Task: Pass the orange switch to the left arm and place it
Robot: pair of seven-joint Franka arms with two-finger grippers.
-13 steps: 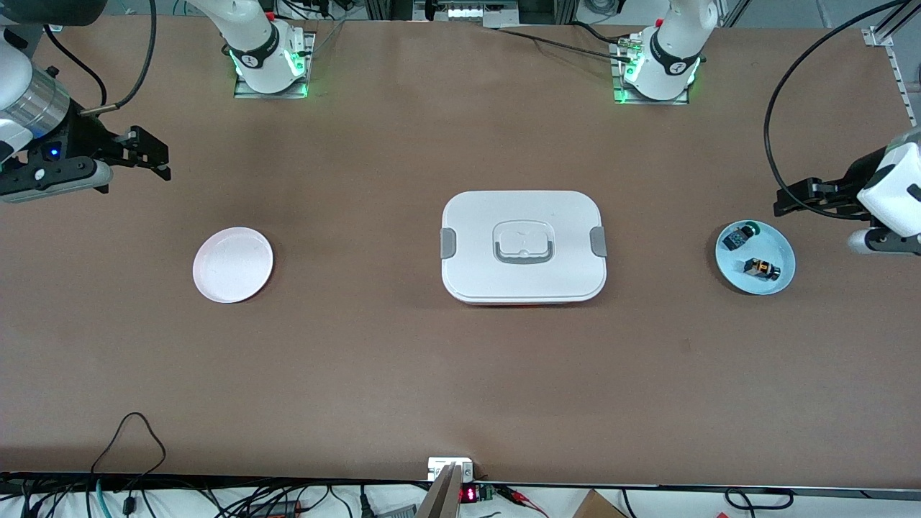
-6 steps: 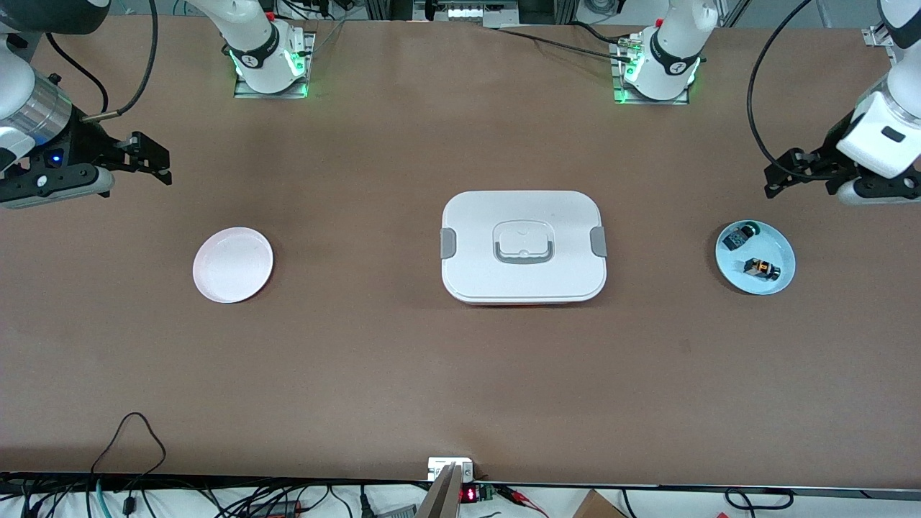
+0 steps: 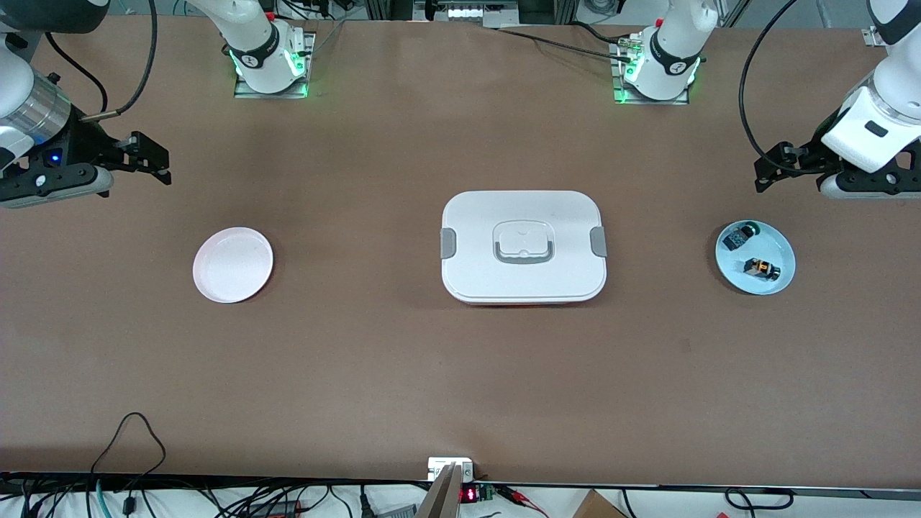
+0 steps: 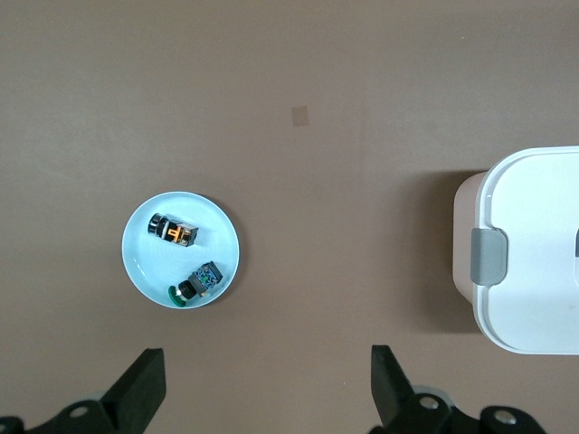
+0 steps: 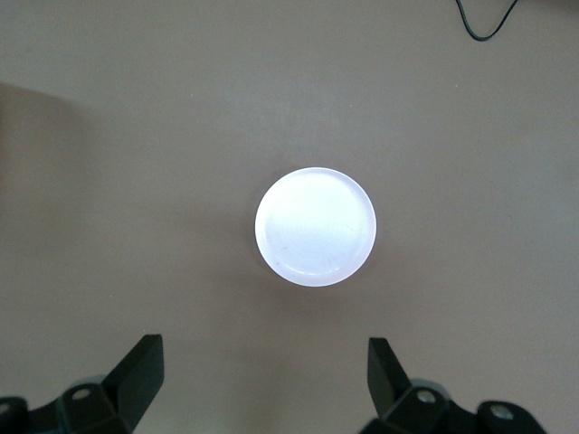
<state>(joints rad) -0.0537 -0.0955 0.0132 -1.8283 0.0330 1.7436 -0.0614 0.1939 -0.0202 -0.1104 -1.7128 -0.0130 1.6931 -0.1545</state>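
The orange switch (image 3: 761, 268) lay on the pale blue plate (image 3: 783, 253) beside a green-tipped block (image 3: 740, 235); the box (image 3: 524, 246) sat mid-tabletop. The left tool (image 3: 764, 173) hung open above the tabletop near that plate; the right tool (image 3: 152, 160) waited open near the white plate (image 3: 232, 265).

Plain brown table (image 3: 374, 374) all over. The box (image 3: 523, 246) is white with grey side clips and a grey-outlined handle. One pale blue plate (image 3: 781, 277) carries the black orange switch (image 3: 761, 268), orange band across its middle, plus a black-grey block (image 3: 737, 237) tipped green. The other plate (image 3: 232, 264) is pinkish white.
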